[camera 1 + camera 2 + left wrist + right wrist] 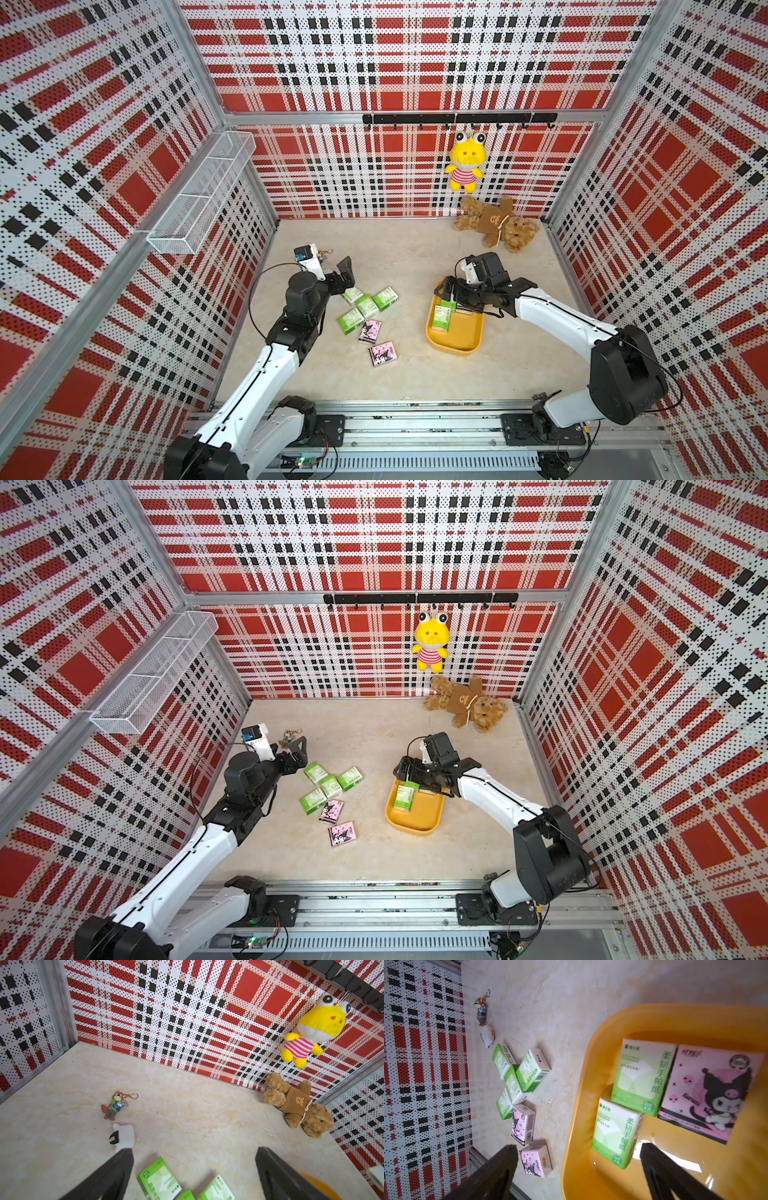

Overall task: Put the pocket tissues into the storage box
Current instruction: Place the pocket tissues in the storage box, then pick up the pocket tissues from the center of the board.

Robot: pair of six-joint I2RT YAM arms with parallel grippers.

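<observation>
The storage box (461,338) is a yellow tray right of the table's middle, seen in both top views (417,818). Inside it lie two green pocket tissues (641,1076) (614,1132) and a pink one (708,1093). Several green packets (366,305) and two pink ones (369,331) (382,353) lie loose on the table to its left. My right gripper (578,1146) hangs open over the box's left rim, holding nothing. My left gripper (193,1150) stands open and empty high above the table near the far end of the green cluster (158,1180).
A fox keychain (113,1105) and a small white toy (124,1134) lie beyond the left gripper. A teddy bear (496,224) lies at the back right, a yellow plush (465,162) hangs above it. A white wire basket (203,191) is mounted on the left wall.
</observation>
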